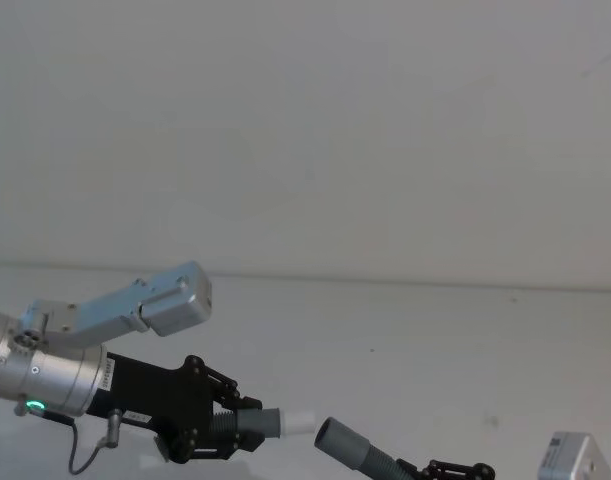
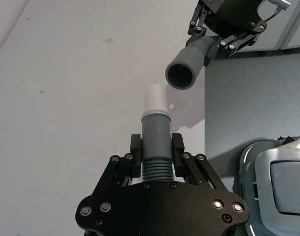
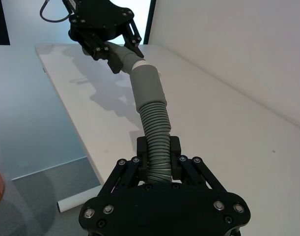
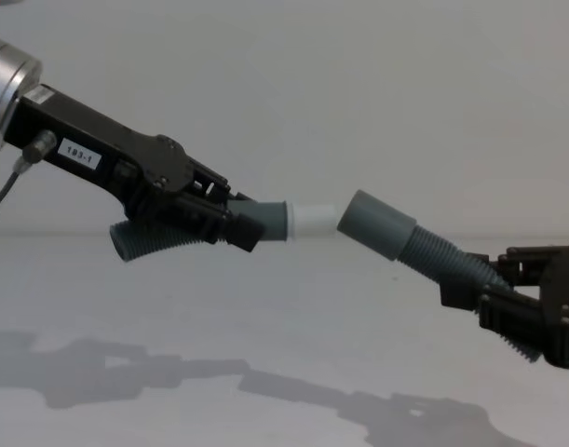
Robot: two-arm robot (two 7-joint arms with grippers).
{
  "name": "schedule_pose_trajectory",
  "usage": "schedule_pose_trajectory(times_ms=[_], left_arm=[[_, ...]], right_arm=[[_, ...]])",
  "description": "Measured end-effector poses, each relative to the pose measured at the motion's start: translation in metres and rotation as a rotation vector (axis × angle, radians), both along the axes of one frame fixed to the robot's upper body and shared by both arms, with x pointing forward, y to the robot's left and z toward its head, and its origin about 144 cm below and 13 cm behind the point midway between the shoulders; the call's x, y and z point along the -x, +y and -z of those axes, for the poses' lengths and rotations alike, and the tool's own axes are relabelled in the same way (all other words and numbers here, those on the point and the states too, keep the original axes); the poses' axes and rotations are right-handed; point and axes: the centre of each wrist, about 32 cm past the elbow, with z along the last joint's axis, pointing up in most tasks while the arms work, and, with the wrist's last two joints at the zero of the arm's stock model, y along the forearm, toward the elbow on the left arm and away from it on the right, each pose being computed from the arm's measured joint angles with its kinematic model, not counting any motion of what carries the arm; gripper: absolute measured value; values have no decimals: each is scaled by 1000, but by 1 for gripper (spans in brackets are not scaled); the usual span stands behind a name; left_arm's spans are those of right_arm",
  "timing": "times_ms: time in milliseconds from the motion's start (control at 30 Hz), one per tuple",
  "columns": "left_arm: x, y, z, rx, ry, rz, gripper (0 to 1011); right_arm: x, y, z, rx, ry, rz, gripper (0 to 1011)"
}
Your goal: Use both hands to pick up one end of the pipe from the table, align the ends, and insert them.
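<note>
Both pieces of the pipe are held in the air above the white table point(image 4: 265, 335). My left gripper point(image 4: 230, 222), with the "183-1" label, is shut on the piece with the narrow cuff and white tip point(image 4: 312, 222). My right gripper point(image 4: 478, 289) is shut on the corrugated part of the other piece, whose wide grey socket point(image 4: 377, 224) points at the white tip. In the left wrist view the white tip point(image 2: 154, 98) and the socket mouth point(image 2: 180, 76) stand a short gap apart and slightly offset. In the head view the tip point(image 1: 297, 421) is close to the socket point(image 1: 340, 439), not inside it.
The table's front edge point(image 3: 71, 118) runs under both arms, with grey floor point(image 3: 27, 123) beyond it. A silver camera block point(image 1: 175, 297) sits above the left wrist. A grey-white part of the robot's body point(image 2: 277, 187) lies below the table edge.
</note>
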Motion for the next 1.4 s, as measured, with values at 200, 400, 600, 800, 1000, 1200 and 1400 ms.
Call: schedule_pose_trajectory(times_ms=[200, 400, 600, 800, 1000, 1200, 1400], left_arm=[[-1, 0, -4, -8, -10, 7, 325], [-2, 0, -7, -11, -17, 15, 325], [-3, -1, -9, -10, -22, 26, 325], [-3, -1, -10, -3, -21, 39, 325], [-4, -1, -10, 3, -18, 49, 325], [-4, -1, -10, 6, -16, 54, 325], [-3, -1, -11, 5, -15, 56, 325]], right_arm=[[0, 0, 0, -1, 0, -4, 230], [-1, -1, 1, -3, -2, -12, 230], [-2, -1, 1, -5, -2, -18, 230], [-3, -1, 2, -8, -2, -20, 230], [-4, -1, 1, -8, -3, -21, 230], [-6, -1, 1, -9, -3, -22, 230], [-7, -1, 1, -9, -3, -21, 230]])
